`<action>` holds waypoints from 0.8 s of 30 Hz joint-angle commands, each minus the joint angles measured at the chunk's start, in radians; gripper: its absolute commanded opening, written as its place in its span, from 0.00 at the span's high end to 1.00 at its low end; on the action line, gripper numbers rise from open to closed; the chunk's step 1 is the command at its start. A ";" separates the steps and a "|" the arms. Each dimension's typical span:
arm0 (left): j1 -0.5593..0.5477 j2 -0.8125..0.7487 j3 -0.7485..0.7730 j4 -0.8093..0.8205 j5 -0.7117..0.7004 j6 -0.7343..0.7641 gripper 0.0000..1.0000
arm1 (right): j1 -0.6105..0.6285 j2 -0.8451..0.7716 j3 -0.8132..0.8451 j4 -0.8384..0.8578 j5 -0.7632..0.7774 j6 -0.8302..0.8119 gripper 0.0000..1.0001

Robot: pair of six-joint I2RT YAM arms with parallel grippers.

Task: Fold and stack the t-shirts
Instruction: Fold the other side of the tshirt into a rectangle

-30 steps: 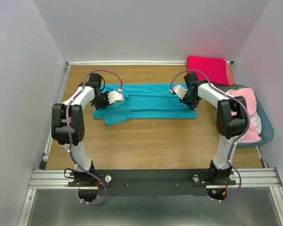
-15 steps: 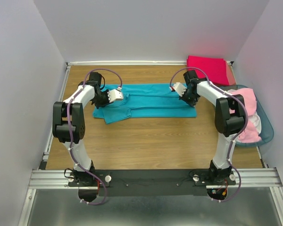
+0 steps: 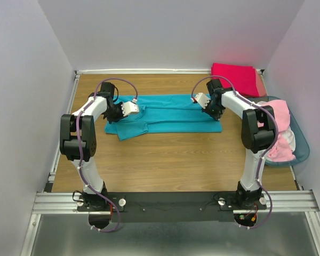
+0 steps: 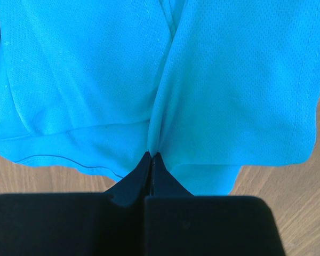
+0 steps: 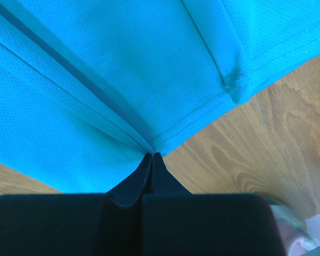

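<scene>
Both jaws are standing fully closed. The left gripper (image 4: pixel 151 156) is pinching a ridge of the teal shirt (image 3: pixel 173 116) near its left end, and the right gripper (image 5: pixel 152 155) is pinching folded layers at the hem on the right end.

During the last second the right gripper is moving a little to the far left and taking its edge with it, while the left gripper is staying almost in place. I think this means the long fold is being pulled tight and straight. The shirt is lying as a narrow band across the far middle of the table (image 3: pixel 165 160), but one part is still sticking out toward the near left, so folding is not finished.

A folded crimson shirt (image 3: pixel 234 78) is waiting in the far right corner, near the right gripper. Pink shirts (image 3: pixel 281 133) are lying in the basket (image 3: pixel 304 150) at the right edge, partly behind the right arm. Nothing is lying on the teal shirt itself.
</scene>
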 commanded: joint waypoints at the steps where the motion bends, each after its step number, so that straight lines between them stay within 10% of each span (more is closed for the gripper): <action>1: 0.013 0.010 0.026 0.007 -0.015 -0.008 1.00 | -0.011 0.016 0.024 -0.007 0.032 -0.009 0.99; 24: 0.034 0.016 0.041 -0.011 -0.027 0.005 1.00 | -0.012 0.018 0.033 -0.015 0.041 -0.017 0.99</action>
